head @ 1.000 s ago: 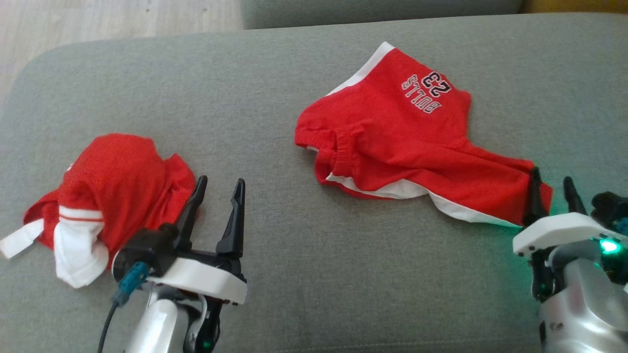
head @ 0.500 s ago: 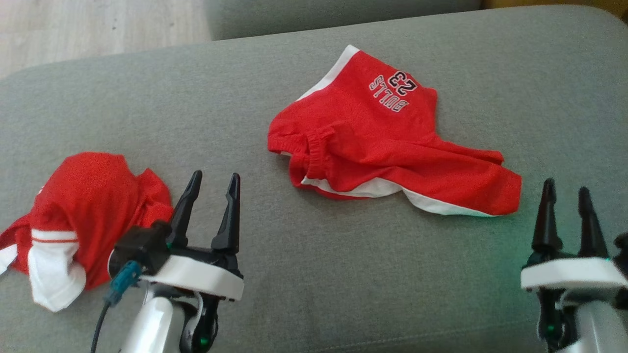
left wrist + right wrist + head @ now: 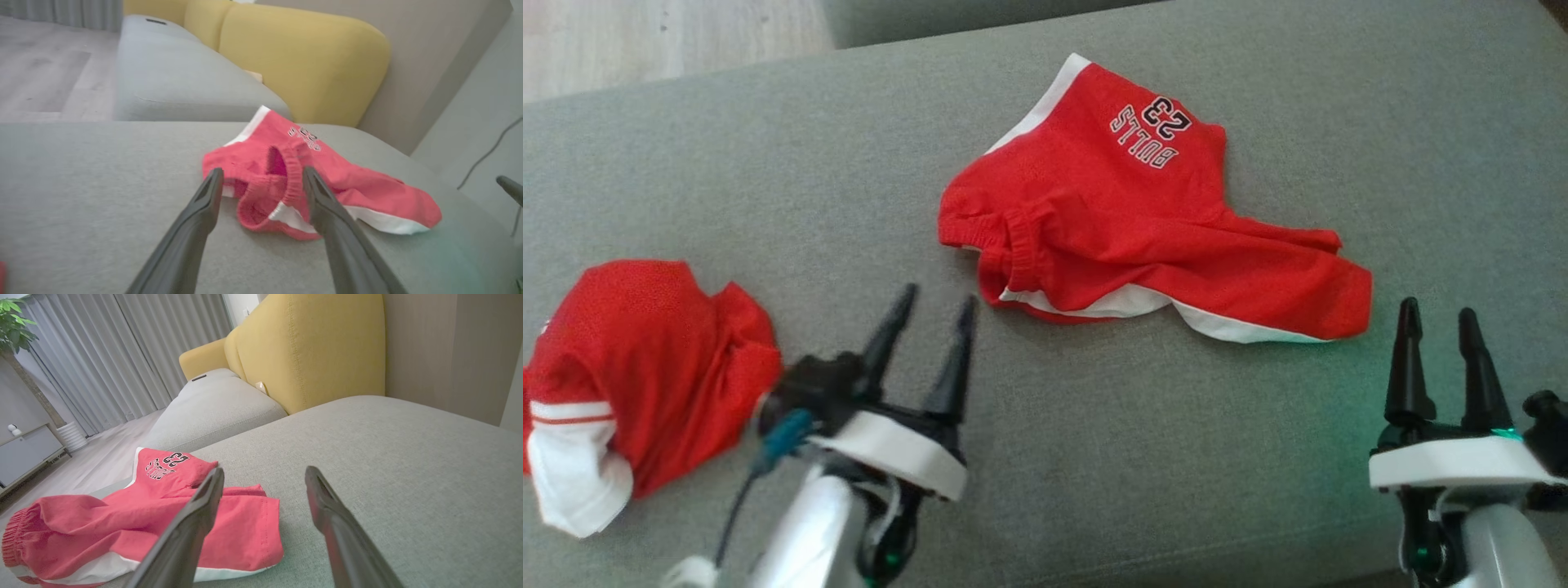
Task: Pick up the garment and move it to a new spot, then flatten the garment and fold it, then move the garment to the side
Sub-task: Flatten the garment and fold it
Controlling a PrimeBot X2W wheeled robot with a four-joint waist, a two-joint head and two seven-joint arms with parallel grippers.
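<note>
On the grey cushion [image 3: 1094, 457], in the upper middle of the head view, lie the red shorts [image 3: 1143, 220]. They are not flat. The cloth is bunched and wrinkled. The stretchy waistband [image 3: 1017, 257] is scrunched at the left end, and one leg end [image 3: 1331, 294] sticks out to the right. A white stripe [image 3: 1111, 302] peeks out along the bottom edge. The words "BULLS 23" sit near the top and look upside down to me.

My left gripper [image 3: 938, 294] is at the lower left. Its two fingers are spread wide and hold nothing. It points up at the waistband and is near it but not touching. In the left wrist view the waistband sits right between the two fingers. My right gripper [image 3: 1437, 307] is at the lower right. It is spread wide too and holds nothing, just beside the leg end.

I think the flatten step is about to start. Next I think I must bring each gripper to its end of the shorts, pinch only the top bit of cloth, and pull gently apart to smooth them out.

Another red top [image 3: 645, 359] lies crumpled at the lower left, well apart from the shorts. I should leave it alone.
</note>
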